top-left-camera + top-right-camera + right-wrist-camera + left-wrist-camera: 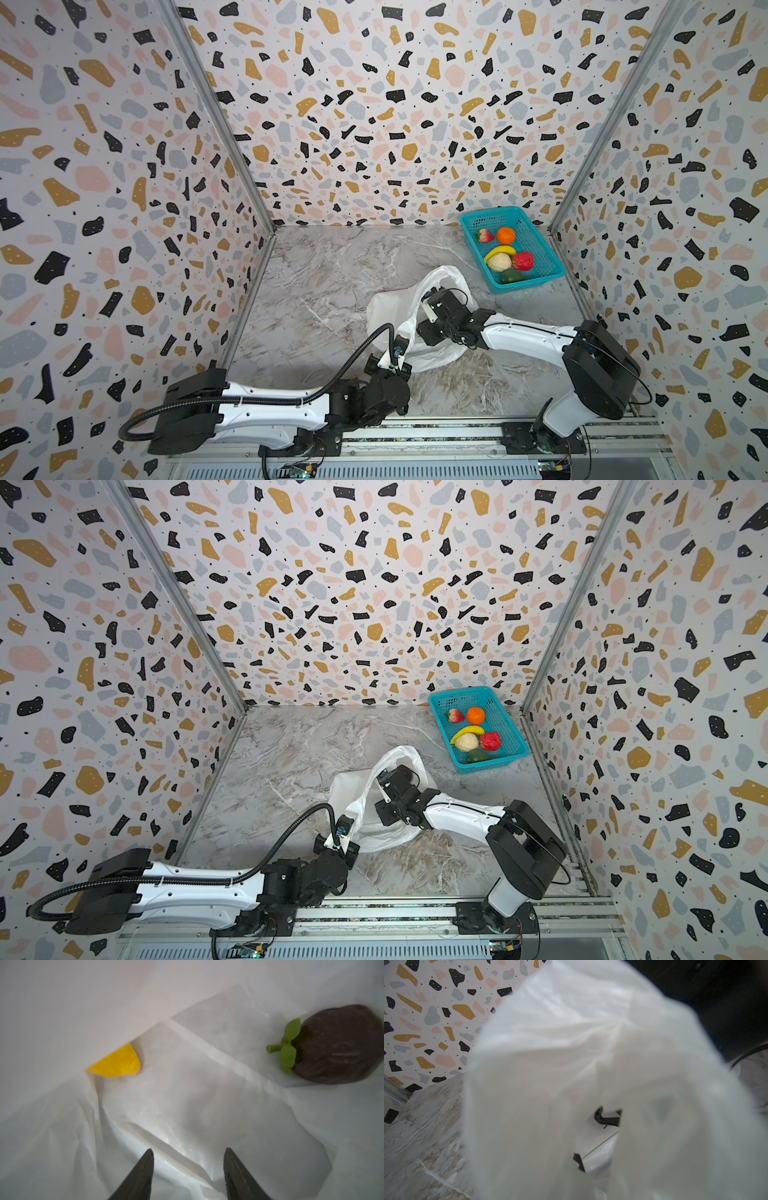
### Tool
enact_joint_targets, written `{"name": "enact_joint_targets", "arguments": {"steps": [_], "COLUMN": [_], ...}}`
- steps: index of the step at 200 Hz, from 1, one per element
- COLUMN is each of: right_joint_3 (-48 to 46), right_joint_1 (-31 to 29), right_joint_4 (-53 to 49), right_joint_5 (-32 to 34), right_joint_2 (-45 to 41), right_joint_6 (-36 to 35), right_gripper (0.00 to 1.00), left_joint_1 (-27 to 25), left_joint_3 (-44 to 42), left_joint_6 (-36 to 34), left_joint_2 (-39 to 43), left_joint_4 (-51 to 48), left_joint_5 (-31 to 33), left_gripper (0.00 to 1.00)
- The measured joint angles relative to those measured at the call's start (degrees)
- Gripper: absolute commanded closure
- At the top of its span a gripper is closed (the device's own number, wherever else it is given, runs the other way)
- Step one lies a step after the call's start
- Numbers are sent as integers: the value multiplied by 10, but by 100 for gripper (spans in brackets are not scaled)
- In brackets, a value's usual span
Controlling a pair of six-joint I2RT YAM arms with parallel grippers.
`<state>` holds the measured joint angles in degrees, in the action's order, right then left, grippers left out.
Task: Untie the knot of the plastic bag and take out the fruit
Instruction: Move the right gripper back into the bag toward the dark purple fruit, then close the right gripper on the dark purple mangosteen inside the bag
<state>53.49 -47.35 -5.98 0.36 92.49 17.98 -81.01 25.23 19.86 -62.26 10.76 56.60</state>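
Both top views: one plastic bag (386, 307) on the desk (324, 291), six fruit (505, 235) in one teal basket (528, 282). Left wrist: left claw (592, 1139) closed, seemingly pinching blurred plastic. Right wrist: right claw (189, 1153) open inside the bag, with two fruit: lemon (116, 1061), dark purple one (336, 1047)

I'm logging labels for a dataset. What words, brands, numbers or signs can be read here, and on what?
None can be read. The plastic bag, teal basket and fruit show no print.
The small circuit boards at the front rail may carry markings, but they are too small to tell.
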Motion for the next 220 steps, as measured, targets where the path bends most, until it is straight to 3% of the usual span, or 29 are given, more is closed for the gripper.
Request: {"name": "enact_joint_targets", "arguments": {"steps": [48,99,124,137,168,220], "right_joint_3": [15,27,54,64,70,70], "right_joint_1": [53,87,90,92,94,99], "right_joint_4": [72,107,102,101,102,127], "right_joint_5": [8,52,70,75,83,100], "right_joint_2": [43,71,91,99,113,156], "right_joint_6": [72,144,172,186,208,234], "right_gripper": [49,32,16,12,13,24], "left_joint_1": [0,0,0,0,0,0], "left_joint_3": [0,0,0,0,0,0], "left_joint_6": [0,-5,-8,-9,-12,-17], "left_joint_2": [0,4,5,5,5,5], "left_joint_4": [0,0,0,0,1,10], "left_joint_5": [-5,-15,-20,-22,-28,-43], "left_gripper": [100,100,100,100,100,100]}}
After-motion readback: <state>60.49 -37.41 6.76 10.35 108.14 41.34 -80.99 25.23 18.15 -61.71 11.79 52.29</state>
